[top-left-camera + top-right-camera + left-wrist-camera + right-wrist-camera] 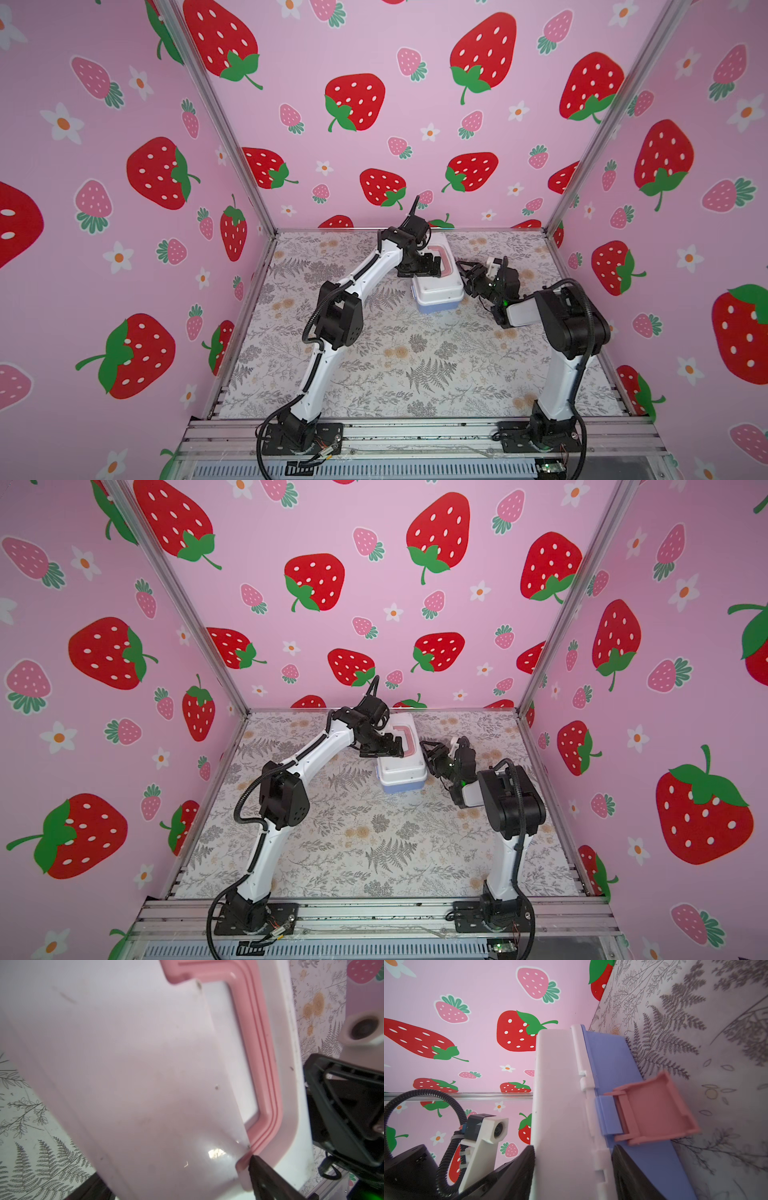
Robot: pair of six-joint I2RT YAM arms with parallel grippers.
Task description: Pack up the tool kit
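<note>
**Tool kit** (438, 291): closed, toward the back middle of the worktop (415, 365), between the two claws in both top views. Long axis roughly front to back. White lid (145, 1064) uppermost over the blue base (612, 1059). Pink handle (268, 1064) folded flat on the lid, parallel to the long axis. Pink latch (652, 1109) on the long side facing the right arm (561, 316), swung out and down toward the worktop, not yet snapped over the lid's rim.

**Right claw** (465, 276): at that same long side, just beside the latch. Appears to pinch the lid's edge, with one finger (517, 1169) on the top face and the other below the rim against the base.

**Left claw** (432, 266): poised over the lid from the opposite side, spread wide, holding nothing. One fingertip (261, 1169) at the handle's end.

**Step, as judged:** closing. Contents out of sight; only the latch to fasten. Latch far nearer the right claw, yet that claw busy with the lid. Left claw free, but across the lid's width from the latch. Hinge line parallel to the long axis, so probably an upward sweep onto the rim.
</note>
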